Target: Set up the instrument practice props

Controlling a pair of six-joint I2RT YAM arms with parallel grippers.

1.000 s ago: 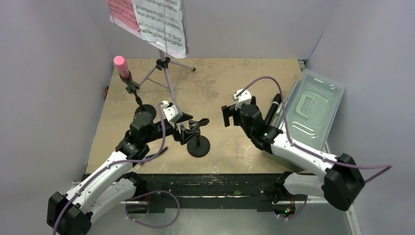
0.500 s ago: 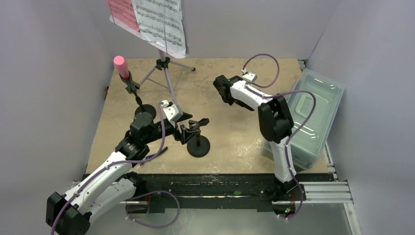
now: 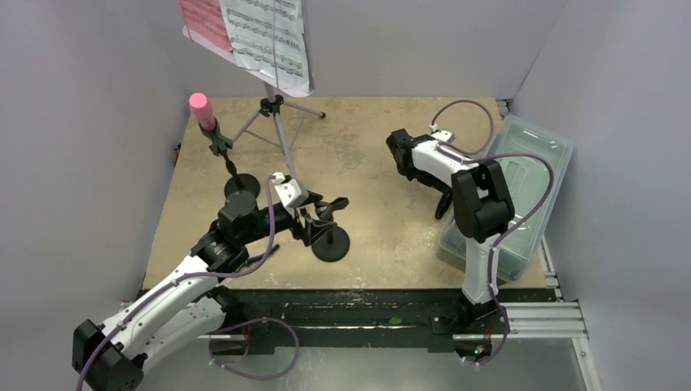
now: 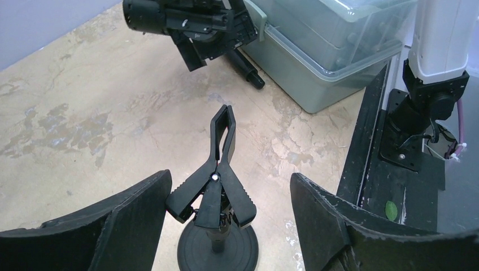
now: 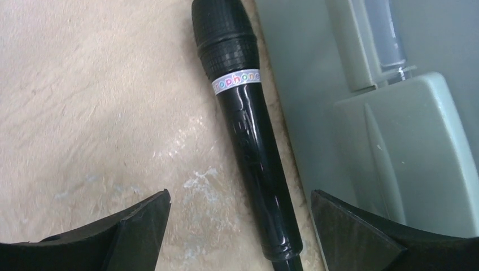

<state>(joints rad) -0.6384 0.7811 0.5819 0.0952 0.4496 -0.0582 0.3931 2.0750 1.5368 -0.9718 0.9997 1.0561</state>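
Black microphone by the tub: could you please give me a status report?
Both open: left gripper flanking the empty clip stand, right gripper above the black microphone. Microphone lying flat beside the clear tub. Tub wall crowds one side.

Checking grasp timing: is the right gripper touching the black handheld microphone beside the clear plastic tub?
Apart. Right wrist view: the right gripper, open, straddles the black handheld microphone with a gap at each finger.

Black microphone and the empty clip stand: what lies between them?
Only bare tabletop separates the black microphone from the clip stand, shown in the left wrist view.
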